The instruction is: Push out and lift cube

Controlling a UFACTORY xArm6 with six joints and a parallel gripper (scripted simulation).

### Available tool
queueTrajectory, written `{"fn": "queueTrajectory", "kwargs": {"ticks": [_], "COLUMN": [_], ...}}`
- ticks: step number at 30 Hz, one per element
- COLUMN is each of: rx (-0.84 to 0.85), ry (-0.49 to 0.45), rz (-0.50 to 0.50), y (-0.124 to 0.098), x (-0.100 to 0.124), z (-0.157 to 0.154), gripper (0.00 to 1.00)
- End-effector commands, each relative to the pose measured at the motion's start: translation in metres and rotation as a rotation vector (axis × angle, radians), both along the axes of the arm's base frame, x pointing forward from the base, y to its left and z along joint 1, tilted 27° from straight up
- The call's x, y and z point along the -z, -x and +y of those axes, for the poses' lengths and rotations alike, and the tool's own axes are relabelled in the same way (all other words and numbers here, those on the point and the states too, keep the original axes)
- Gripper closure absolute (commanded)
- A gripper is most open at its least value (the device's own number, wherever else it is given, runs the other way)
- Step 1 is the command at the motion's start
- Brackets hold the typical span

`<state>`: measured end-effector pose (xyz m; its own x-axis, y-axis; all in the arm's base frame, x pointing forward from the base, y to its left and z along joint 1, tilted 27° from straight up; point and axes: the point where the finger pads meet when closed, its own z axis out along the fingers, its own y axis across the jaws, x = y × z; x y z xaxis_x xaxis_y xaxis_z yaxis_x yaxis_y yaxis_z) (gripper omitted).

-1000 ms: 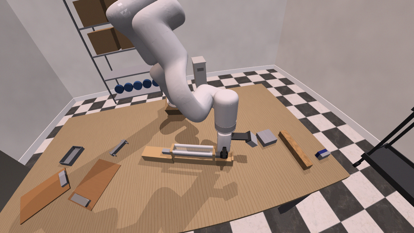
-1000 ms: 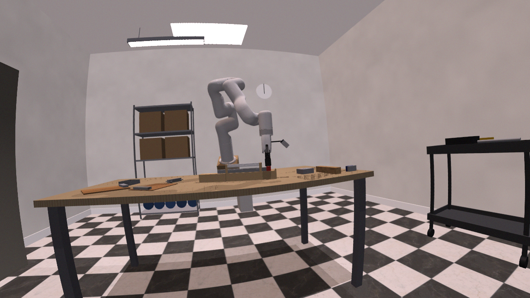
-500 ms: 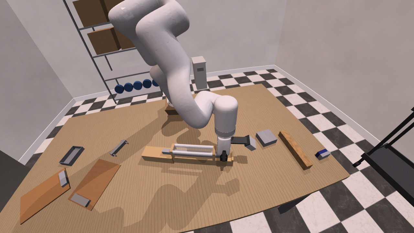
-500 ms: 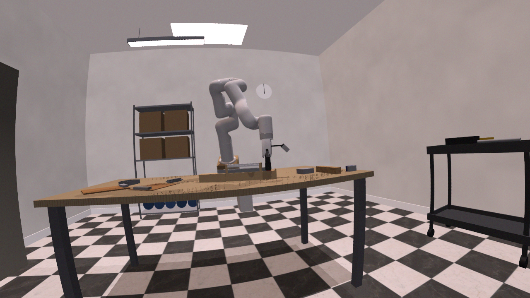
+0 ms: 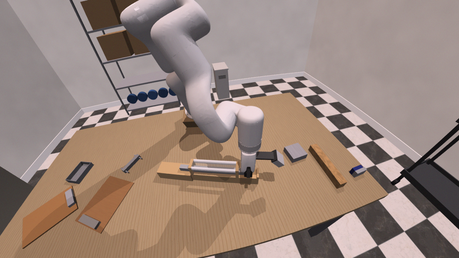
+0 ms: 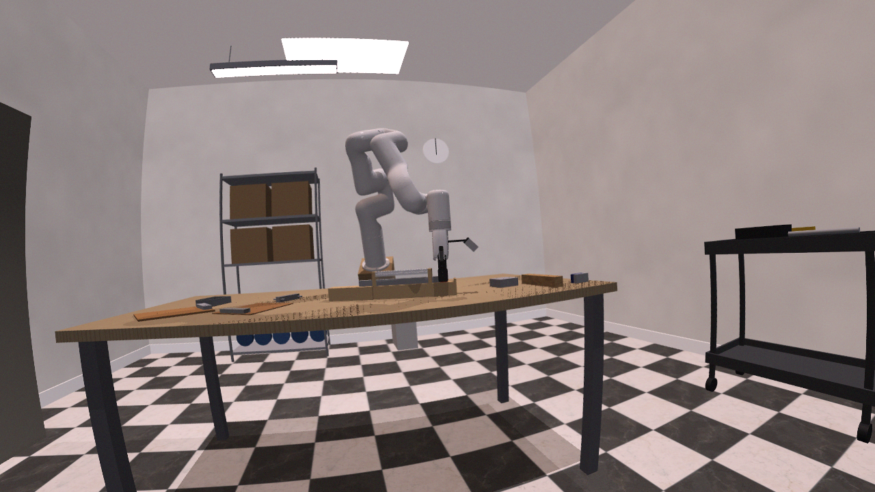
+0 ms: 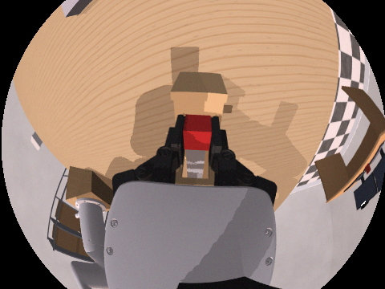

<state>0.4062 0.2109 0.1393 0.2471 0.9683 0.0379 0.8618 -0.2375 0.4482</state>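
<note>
The clear-walled channel [image 5: 213, 162] [image 6: 400, 273] sits on a long wooden base [image 5: 170, 170] in the middle of the table. Its short ledge with the raised lip [image 5: 255, 177] [image 7: 200, 88] is at the right end. The red cube [image 7: 197, 134] rests on that ledge, just outside the channel. My gripper [image 5: 247, 173] [image 6: 441, 276] [image 7: 197, 126] points straight down over the ledge, its black fingers closed against the cube's two sides. The fingers hide the cube in the top and exterior views. A grey bar [image 5: 183, 167] sticks out of the channel's left end.
A grey block [image 5: 295, 151], a wooden beam [image 5: 327, 164] and a small blue block [image 5: 358, 170] lie to the right. A grey tray [image 5: 79, 172], a grey handle [image 5: 131, 163] and two flat boards [image 5: 48, 215] [image 5: 107, 199] with grey blocks lie to the left.
</note>
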Motion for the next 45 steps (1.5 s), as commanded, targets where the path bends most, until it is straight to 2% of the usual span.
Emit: {"fn": "queueTrajectory", "kwargs": {"ticks": [1,33,38,45], "rx": [-0.001,-0.001,-0.001,-0.001], "ry": [-0.002,-0.002,-0.002,-0.002], "rz": [-0.003,-0.003,-0.003,-0.003], "y": [-0.001,0.0,0.004,0.025], "x": [-0.001,-0.003,-0.011,-0.053], "z": [0.001,0.001,0.002,0.005], "gripper": [1.0,1.0,1.0,1.0]}}
